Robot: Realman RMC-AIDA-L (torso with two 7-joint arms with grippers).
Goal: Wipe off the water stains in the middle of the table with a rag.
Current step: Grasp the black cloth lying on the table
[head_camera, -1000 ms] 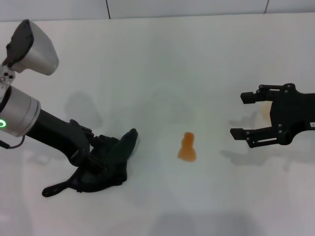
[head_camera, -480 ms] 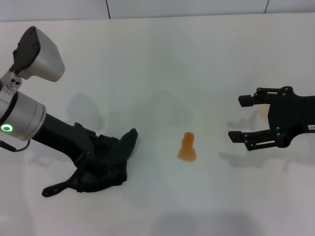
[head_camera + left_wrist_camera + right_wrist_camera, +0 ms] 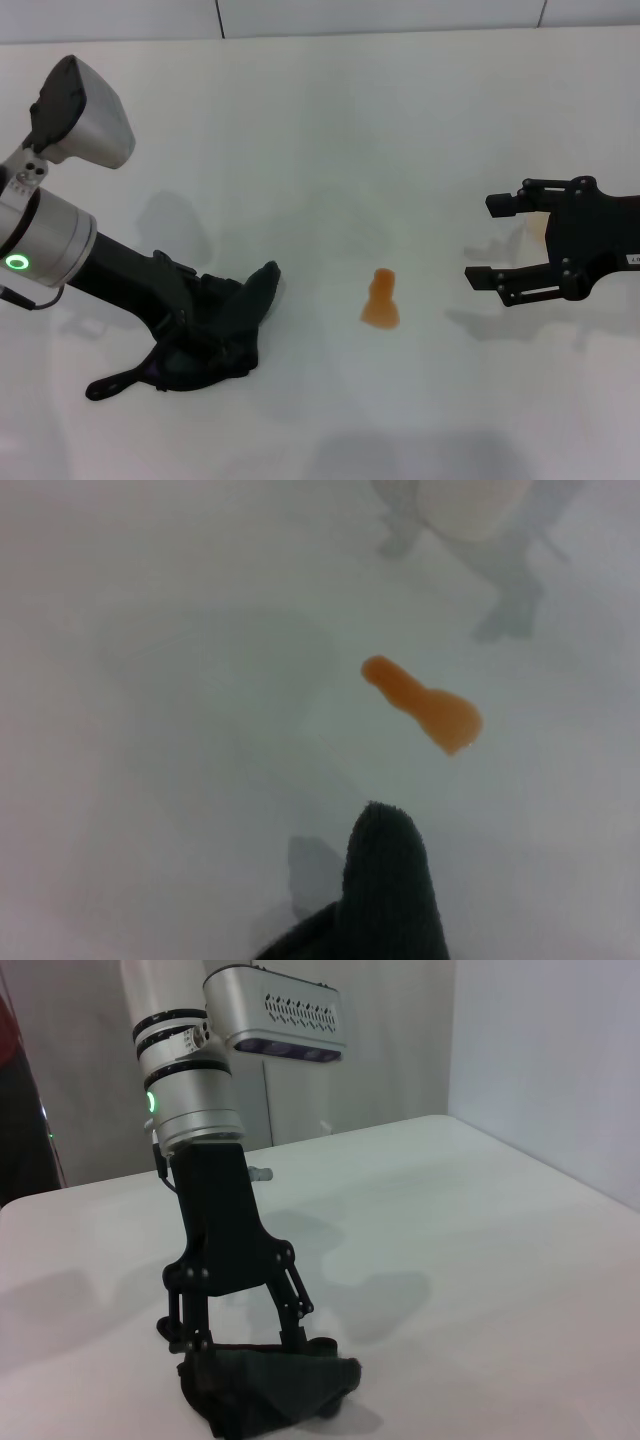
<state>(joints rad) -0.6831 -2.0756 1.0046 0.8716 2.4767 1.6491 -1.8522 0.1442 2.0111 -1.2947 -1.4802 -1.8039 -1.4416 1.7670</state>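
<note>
Item: rag (image 3: 215, 335), dark green-black cloth, bunched on the table (image 3: 320, 130) toward its near-left corner, one thin tail trailing toward the left edge and one rounded corner pointing toward the middle.

Item: left gripper (image 3: 195, 335), planted on the rag with its fingers (image 3: 300, 1305) spread down into the cloth. From the right wrist view they straddle the heap, and they rest open on it, not gripping it.

Item: water stains (image 3: 380, 300), a small orange-amber blotch near the table's middle, bell-shaped, long axis running roughly from near edge to far edge, broad end nearer.

Key relation: the blotch lies to the right of the rag, apart from it, with bare tabletop between. The rag's rounded corner (image 3: 390, 880) points toward it. Left arm is the one at the rag; a rightward sweep seems called for.

Item: right gripper (image 3: 500, 240), toward the right edge, jaws wide apart, empty, idle.
</note>
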